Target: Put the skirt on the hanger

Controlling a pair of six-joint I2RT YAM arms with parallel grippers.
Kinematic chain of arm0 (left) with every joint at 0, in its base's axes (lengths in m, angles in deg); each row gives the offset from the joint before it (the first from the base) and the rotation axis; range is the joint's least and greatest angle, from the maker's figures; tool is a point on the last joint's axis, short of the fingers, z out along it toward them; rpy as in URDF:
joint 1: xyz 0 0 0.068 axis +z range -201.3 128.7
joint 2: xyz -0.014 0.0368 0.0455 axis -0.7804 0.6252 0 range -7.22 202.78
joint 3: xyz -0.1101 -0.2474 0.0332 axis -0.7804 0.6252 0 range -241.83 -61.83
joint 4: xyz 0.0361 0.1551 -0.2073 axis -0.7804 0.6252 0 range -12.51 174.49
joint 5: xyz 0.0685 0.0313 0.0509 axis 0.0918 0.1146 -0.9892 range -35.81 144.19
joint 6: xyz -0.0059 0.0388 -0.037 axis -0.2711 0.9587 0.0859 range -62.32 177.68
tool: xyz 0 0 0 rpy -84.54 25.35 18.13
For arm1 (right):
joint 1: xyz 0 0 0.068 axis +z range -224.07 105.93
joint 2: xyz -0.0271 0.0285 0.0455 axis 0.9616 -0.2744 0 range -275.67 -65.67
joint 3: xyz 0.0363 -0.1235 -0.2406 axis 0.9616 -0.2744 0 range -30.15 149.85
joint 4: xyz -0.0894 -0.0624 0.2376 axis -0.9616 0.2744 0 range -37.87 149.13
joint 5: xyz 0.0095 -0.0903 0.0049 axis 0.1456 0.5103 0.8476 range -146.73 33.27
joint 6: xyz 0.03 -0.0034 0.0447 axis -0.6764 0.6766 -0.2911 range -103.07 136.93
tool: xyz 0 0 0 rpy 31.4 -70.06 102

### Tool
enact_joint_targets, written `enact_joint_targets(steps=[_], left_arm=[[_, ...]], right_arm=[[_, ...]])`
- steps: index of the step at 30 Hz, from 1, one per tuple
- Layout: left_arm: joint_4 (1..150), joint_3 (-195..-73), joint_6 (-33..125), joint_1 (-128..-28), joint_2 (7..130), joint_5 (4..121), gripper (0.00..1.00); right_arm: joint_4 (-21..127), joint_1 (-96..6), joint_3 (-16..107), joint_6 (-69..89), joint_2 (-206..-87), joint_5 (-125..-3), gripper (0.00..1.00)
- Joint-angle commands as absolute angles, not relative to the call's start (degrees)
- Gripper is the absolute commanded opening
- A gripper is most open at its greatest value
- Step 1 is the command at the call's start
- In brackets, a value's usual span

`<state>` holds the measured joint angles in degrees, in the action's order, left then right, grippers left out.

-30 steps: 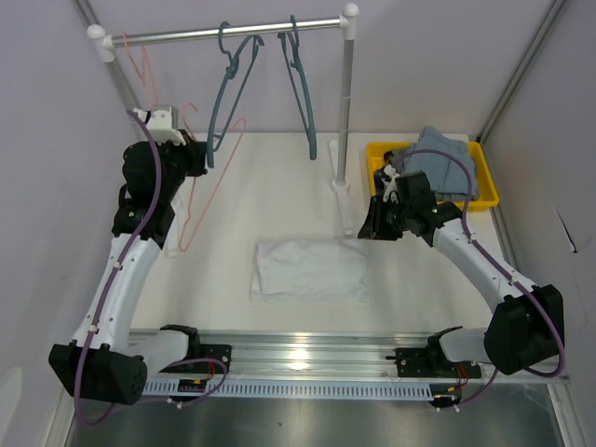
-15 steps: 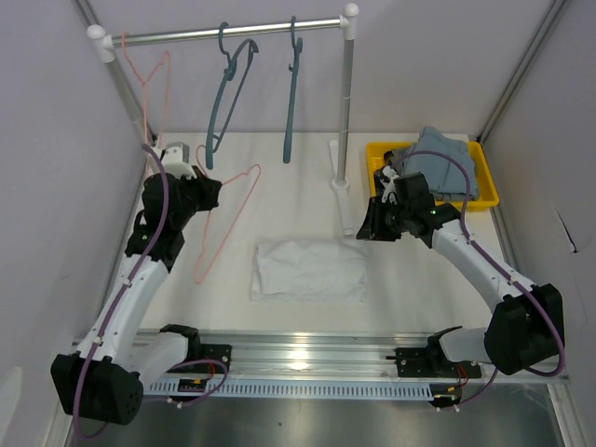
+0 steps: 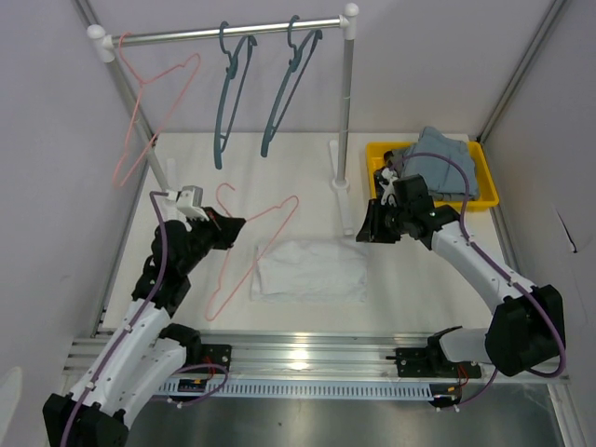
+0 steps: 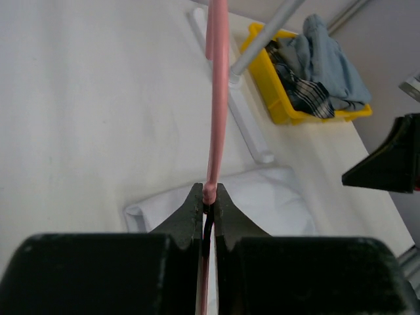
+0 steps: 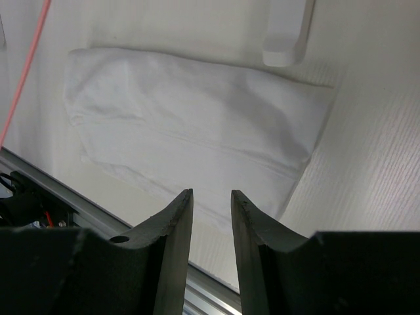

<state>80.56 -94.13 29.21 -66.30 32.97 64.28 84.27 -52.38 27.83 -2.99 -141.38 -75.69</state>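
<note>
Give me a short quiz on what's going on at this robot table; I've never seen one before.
1. True or false: the left arm's jaws are shut on a pink hanger.
2. What lies below the right arm's open jaws? A: a white skirt. B: a shoe. C: a book.
3. Fill in: the spare clothes sit in a ___ bin.
Key: 1 true; 2 A; 3 yellow.

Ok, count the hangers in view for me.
4. On the rail: a pink hanger, a teal hanger, another teal hanger. The left end effector grips a second pink hanger.
</note>
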Motion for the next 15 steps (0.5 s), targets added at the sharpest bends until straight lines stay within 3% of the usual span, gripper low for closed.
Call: enact_joint_targets(steps=[1, 15], left_arm=[[72.0, -91.7, 27.0, -69.0, 30.9, 70.3, 0.00], [52.6, -87.8, 28.1, -87.6, 46.1, 77.5, 0.00]], right_arm=[[83.4, -52.1, 27.7, -3.6, -138.9, -76.1, 0.35], [86.2, -49.3, 26.9, -6.0, -132.3, -75.3, 0.35]])
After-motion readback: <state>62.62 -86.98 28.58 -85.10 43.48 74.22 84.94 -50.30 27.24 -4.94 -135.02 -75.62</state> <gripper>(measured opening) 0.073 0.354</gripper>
